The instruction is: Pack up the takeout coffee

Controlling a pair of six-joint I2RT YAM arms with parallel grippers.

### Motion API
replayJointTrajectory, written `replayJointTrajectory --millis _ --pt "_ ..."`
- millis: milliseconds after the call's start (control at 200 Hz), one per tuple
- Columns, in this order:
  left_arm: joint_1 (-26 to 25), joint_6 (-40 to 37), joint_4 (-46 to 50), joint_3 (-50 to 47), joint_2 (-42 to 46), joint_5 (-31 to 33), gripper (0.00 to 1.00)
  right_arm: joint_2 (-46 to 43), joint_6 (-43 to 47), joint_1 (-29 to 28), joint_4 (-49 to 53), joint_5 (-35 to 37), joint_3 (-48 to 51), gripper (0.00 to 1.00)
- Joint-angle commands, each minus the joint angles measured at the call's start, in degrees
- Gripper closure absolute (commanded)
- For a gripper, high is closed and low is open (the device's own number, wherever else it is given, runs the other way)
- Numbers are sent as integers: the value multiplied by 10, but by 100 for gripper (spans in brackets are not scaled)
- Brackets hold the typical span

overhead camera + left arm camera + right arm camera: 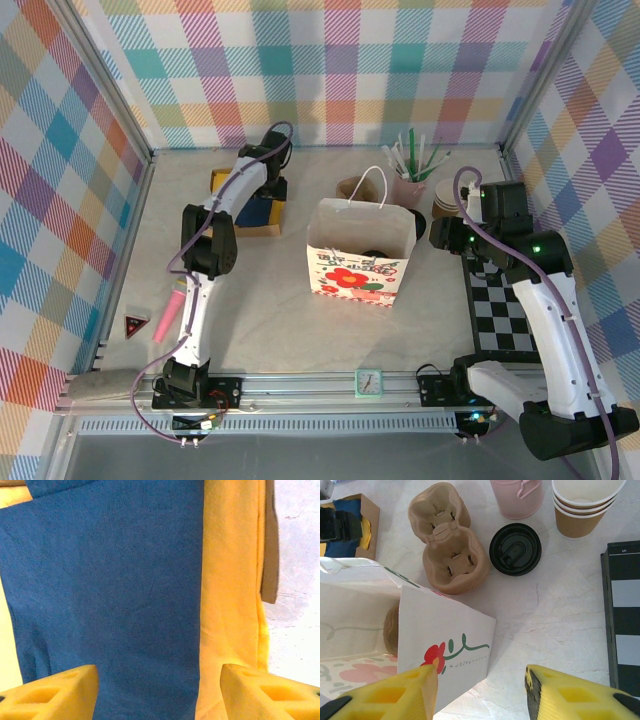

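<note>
On the table point(555, 620), in the right wrist view, a loose round black lid lies flat, with no cup under it. The takeout coffee sits inside the bag.

- Just left of the loose lid: a brown moulded cup tray point(451, 555), close to touching the lid's edge.
- Just beyond the loose lid: a pink pail point(516, 500).
- Beyond and to the right: a stack of lidless brown paper cups point(582, 510) with white insides.
- Nearer the camera and to the left: the white flowered paper bag point(455, 630), upright with its mouth open. A brown object point(391, 630) lies inside; what it is cannot be told.
- At the right edge: a black-and-white checkered board point(622, 605), flat on the table.

Right gripper point(480, 676): its jaws stand moderately apart with nothing between them. It hangs above the bag's near corner and the bare table beside it, well apart from the loose lid.

Left gripper point(160, 674): its jaws stand apart and hold nothing. It hangs close over a blue cloth point(110, 580) that lies beside a yellow cloth point(230, 580). Both cloths lie in a cardboard box point(372, 515) at the far left of the table.
</note>
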State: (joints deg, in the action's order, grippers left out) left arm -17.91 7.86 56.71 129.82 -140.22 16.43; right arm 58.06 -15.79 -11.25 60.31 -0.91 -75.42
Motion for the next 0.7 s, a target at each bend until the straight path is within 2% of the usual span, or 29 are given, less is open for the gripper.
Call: replayJointTrajectory --millis 0,170,465,695 --pt "-5 -11 13 20 -22 11 36 2 4 3 -15 1 2 50" --pt "-4 -11 13 19 -29 15 40 2 5 3 -14 -1 -2 50" --pt "-4 -17 13 23 -27 32 57 3 3 3 -16 -4 -3 54" --pt "-4 -21 15 24 -16 32 62 5 4 3 -15 -6 -7 56"
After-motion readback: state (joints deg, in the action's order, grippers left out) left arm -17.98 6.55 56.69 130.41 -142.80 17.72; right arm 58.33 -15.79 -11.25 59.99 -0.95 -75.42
